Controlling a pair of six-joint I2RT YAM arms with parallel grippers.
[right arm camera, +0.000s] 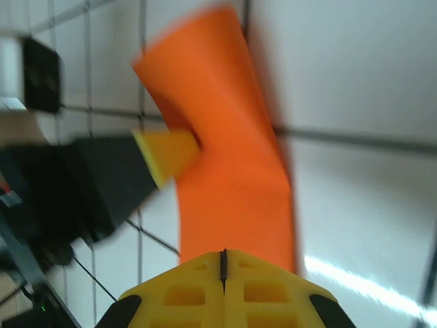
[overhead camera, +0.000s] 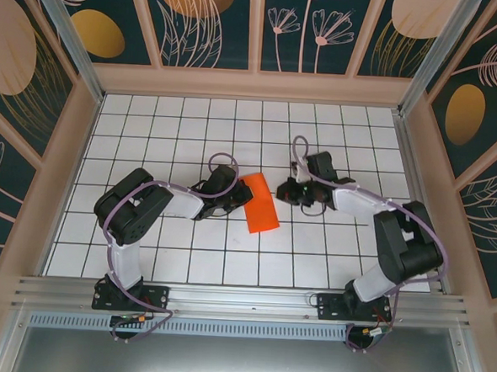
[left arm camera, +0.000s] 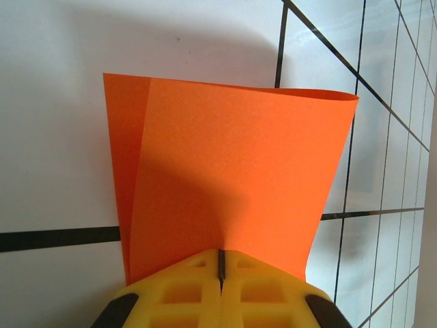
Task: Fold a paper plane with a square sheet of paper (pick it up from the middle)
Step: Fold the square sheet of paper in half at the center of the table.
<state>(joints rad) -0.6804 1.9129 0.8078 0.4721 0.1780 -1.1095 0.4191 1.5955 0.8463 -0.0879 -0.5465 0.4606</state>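
thin, matte orange-red, doubled into a narrow strip with one softly rolled fold, the square sheet of paper (overhead camera: 261,205) sits just right of the left gripper (left arm camera: 222,256), whose yellow jaws pinch its edge. its long axis lies crosswise to that gripper's reach. opposite, the right gripper (right arm camera: 223,254) has its jaws pressed together; whether on paper, i cannot tell.
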